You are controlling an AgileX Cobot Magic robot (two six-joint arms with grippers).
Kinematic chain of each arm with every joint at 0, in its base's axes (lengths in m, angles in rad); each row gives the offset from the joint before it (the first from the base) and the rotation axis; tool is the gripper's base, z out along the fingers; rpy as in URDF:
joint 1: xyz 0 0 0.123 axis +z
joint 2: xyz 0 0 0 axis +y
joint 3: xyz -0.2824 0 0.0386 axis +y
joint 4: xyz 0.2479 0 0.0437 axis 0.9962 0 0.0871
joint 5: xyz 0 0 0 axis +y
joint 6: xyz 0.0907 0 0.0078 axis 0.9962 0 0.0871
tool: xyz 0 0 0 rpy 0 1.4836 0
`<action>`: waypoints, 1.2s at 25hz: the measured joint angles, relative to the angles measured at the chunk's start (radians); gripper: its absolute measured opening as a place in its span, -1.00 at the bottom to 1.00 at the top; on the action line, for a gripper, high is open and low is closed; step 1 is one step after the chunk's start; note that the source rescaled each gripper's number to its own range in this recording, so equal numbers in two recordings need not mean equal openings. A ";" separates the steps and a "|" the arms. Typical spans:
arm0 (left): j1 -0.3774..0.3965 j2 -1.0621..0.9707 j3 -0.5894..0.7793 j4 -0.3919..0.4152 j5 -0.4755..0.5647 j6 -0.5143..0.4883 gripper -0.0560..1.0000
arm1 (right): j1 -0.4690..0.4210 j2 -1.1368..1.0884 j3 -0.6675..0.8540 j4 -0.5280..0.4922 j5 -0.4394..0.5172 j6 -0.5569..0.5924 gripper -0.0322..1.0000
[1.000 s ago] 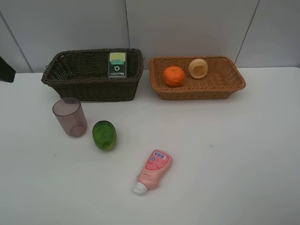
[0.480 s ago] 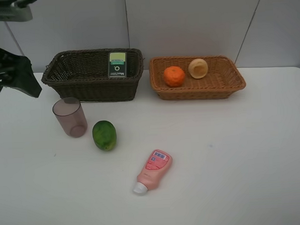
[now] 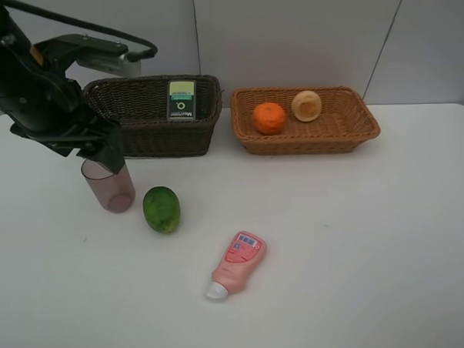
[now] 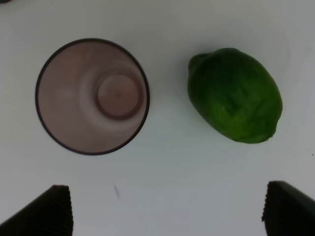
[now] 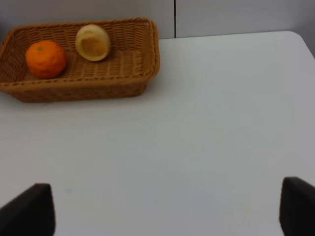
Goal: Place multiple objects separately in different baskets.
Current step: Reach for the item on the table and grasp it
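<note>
From high up, the left arm (image 3: 40, 94) covers the dark basket's (image 3: 164, 127) left end and the mauve cup's (image 3: 109, 191) far rim, while the left pincer (image 4: 165, 196) and right pincer (image 5: 167, 201) show only finger stubs at their wrist views' edges.

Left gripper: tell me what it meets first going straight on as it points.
Probably the bare table between the cup and the green fruit, though depth is unclear.
</note>
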 joint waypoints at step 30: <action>-0.039 0.201 0.000 0.137 -0.103 0.239 1.00 | 0.000 0.000 0.000 0.000 0.000 0.000 0.94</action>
